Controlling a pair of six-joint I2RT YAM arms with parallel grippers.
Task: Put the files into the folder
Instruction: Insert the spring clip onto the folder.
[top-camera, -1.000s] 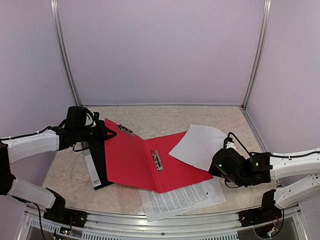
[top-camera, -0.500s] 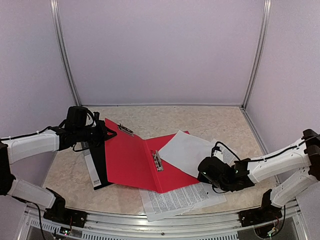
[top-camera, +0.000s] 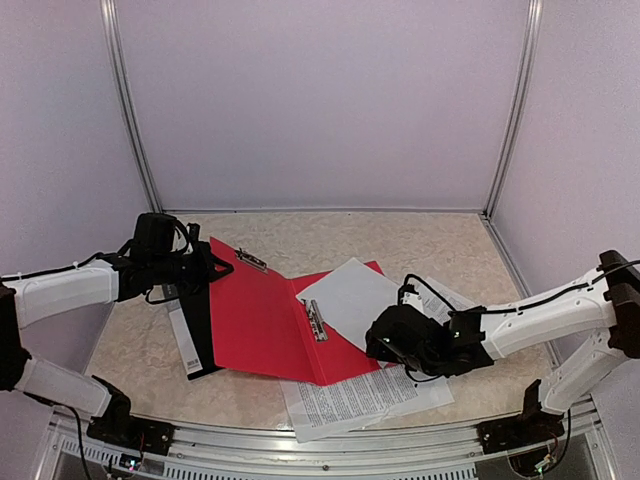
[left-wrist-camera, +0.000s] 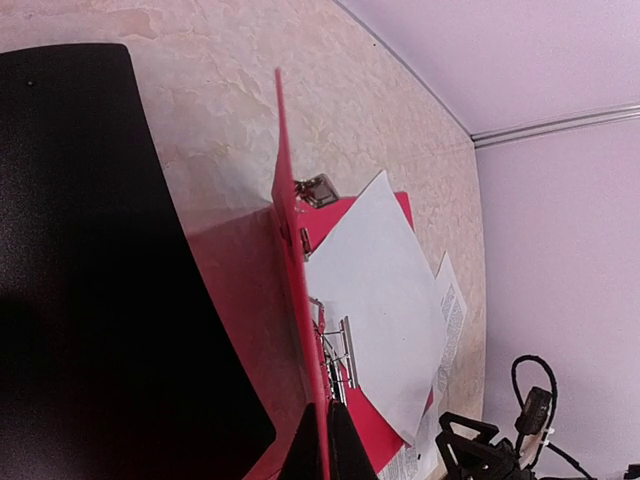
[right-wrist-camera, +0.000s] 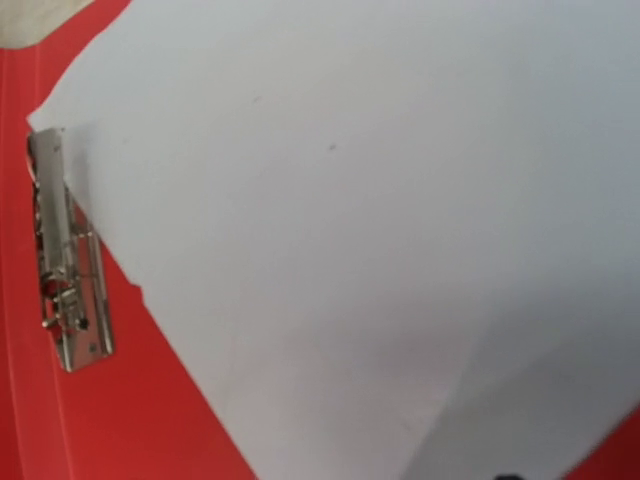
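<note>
1. We see a nearly blank white sheet (top-camera: 348, 298) lying slanted across the right half of the open red folder (top-camera: 255, 325). Its left corner is just beside the metal clip (top-camera: 314, 320) at the spine.
2. A printed sheet (top-camera: 365, 398) dense with black text lies on the desk (top-camera: 430, 240) at the near side, partly tucked under the folder's near edge.
3. The folder's left cover stands tilted up. A black binder (top-camera: 196, 335) lies just beside it on the left.
4. The left arm reaches in low from the left. The left claw (top-camera: 208, 268) is pinched tight on the top edge of the raised red cover.
5. The right arm stretches low and leftward across the desk. The right claw (top-camera: 385, 345) sits at the near corner of the blank sheet.
6. Paper fills the right wrist view and no fingers show, so we cannot tell whether that claw grips the sheet.
</note>
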